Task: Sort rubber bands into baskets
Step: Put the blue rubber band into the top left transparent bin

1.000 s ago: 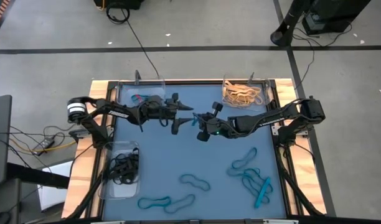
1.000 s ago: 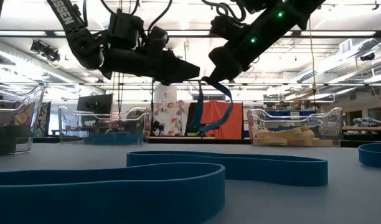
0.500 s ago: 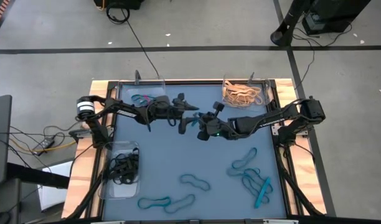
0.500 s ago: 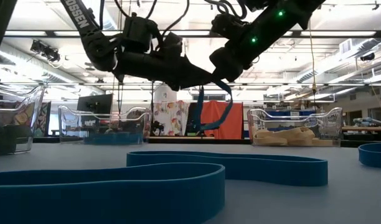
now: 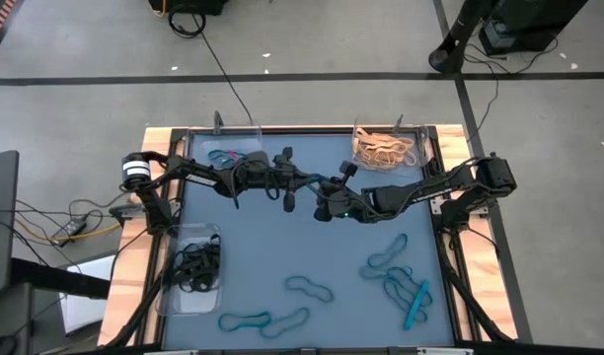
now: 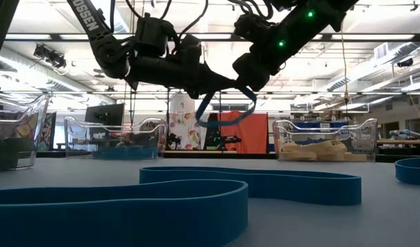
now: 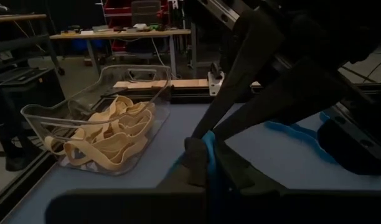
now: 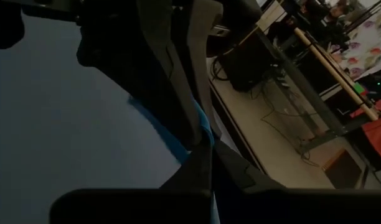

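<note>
Teal-blue rubber band loop [image 6: 227, 110] strung in mid-air between both pincers, above counter [image 5: 282, 247] centre. Both pincers [image 5: 327, 189] clenched close together on upper part, rest of loop hanging below. Band axis roughly left-right. Beyond left arm: clear plastic basket [image 5: 223, 153] holding teal bands, left arm nearer.

My high camera looks straight down on the whole blue table [image 5: 282, 247]. My low one sits at tabletop height, facing level across into the room. Each wrist camera looks close along its own fingers; all four share the mid-table meeting point
</note>
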